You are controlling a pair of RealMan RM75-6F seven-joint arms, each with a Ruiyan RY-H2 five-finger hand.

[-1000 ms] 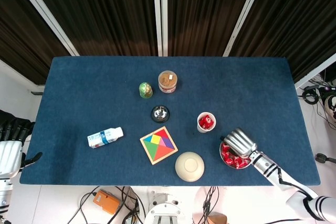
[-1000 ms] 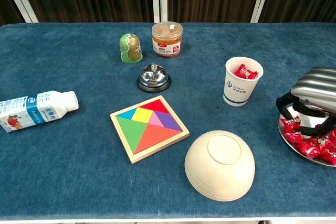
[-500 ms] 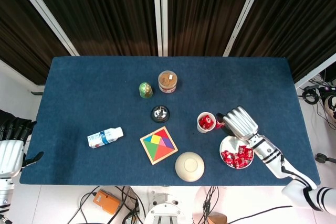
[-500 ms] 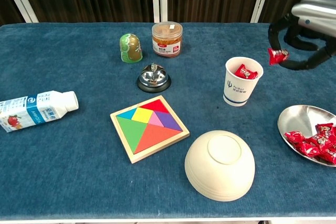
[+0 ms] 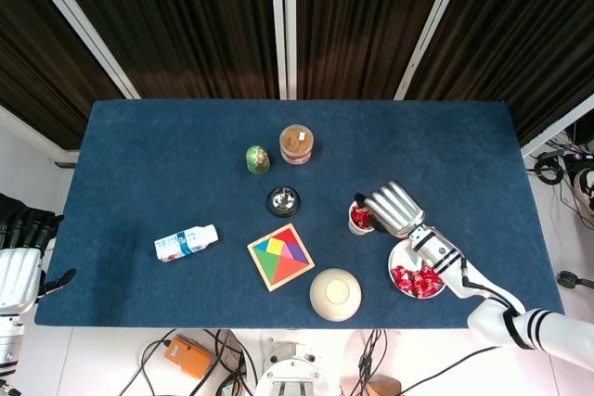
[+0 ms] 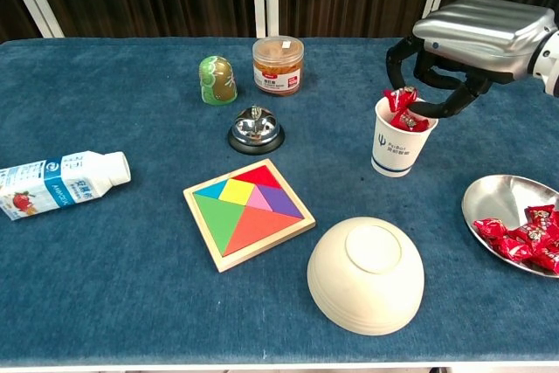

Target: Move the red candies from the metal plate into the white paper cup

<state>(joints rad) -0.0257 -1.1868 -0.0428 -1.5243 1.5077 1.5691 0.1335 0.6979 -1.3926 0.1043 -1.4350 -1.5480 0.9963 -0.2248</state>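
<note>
Our right hand (image 6: 463, 37) hangs over the white paper cup (image 6: 403, 137), fingers pinching one red candy (image 6: 401, 98) at its rim; more candies (image 6: 412, 121) sit inside. Metal plate (image 6: 494, 198) lies near, toward the surface's (image 5: 139, 183) front edge, several candies (image 6: 524, 238) left. Left hand (image 5: 19, 271) sits off the far side edge, fingers apart, holding nothing.

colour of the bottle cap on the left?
White cap on the bottle; clearest in the chest view.

Robot lab: blue-covered table (image 5: 167, 136), dark curtains (image 5: 186, 16), floor cables (image 5: 200, 359) below table edge.
</note>
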